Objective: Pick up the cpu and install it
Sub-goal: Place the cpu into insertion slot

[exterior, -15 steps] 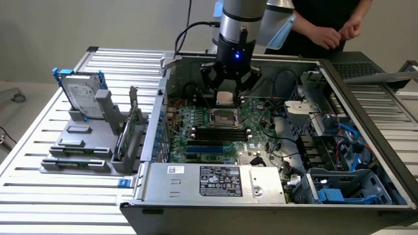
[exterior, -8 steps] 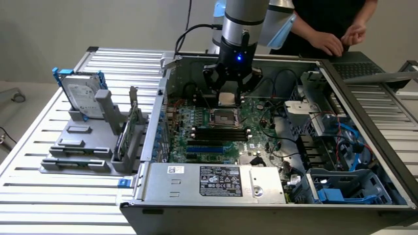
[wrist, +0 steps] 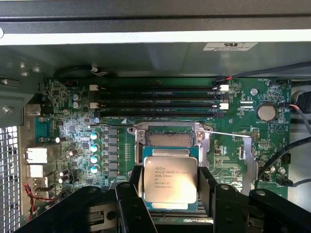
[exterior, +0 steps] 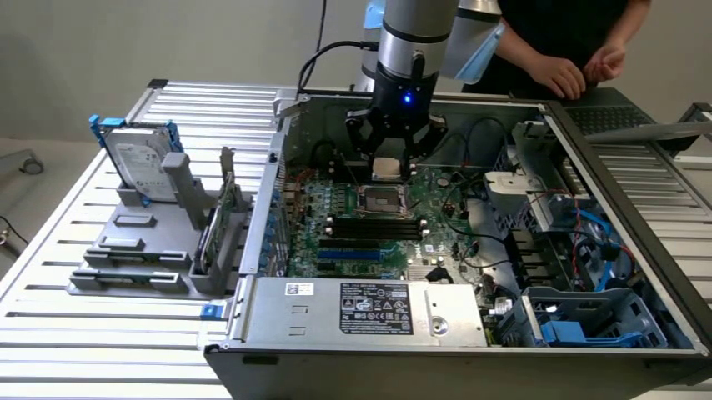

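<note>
The arm [exterior: 414,37] is silver-grey and cylindrical with a light-blue joint cap [exterior: 481,46]. Above the black gripper [exterior: 388,160] are a blue indicator light [exterior: 408,98] and a black cable [exterior: 323,52].

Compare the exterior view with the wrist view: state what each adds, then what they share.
Exterior view: the upright hard drive in its grey rack, the power supply and a person's hand. Wrist view: the printing on the cpu and a round coin cell. Shared: the gripper holding the cpu by two edges just over the open socket.
</note>
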`<state>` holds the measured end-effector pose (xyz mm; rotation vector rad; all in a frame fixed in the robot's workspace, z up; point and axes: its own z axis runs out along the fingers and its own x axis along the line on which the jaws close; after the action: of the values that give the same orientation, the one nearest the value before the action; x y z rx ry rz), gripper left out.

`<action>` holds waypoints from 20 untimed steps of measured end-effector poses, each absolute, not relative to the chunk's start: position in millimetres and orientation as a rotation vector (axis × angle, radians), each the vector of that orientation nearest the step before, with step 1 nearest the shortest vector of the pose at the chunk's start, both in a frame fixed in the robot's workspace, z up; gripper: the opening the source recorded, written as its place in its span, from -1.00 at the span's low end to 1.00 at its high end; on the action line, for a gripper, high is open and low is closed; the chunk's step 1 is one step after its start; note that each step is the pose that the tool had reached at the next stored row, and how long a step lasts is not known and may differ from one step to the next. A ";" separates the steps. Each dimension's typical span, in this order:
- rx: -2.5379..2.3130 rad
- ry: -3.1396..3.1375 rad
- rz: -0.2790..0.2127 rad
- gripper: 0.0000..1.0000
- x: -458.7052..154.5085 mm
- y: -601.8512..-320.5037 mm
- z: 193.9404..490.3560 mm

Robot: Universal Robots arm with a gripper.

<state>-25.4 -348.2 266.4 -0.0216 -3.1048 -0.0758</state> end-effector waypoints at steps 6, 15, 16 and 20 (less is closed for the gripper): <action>-0.022 -3.105 -0.076 0.09 -25.4 -348.2 266.3; -0.088 -3.106 -0.092 0.09 -27.5 -348.2 266.3; -0.103 -3.106 -0.093 0.09 -27.8 -348.2 266.3; -0.176 -3.104 -0.095 0.09 -28.3 -348.2 266.3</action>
<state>-28.3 -348.2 266.3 -0.1757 -3.1042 -0.0948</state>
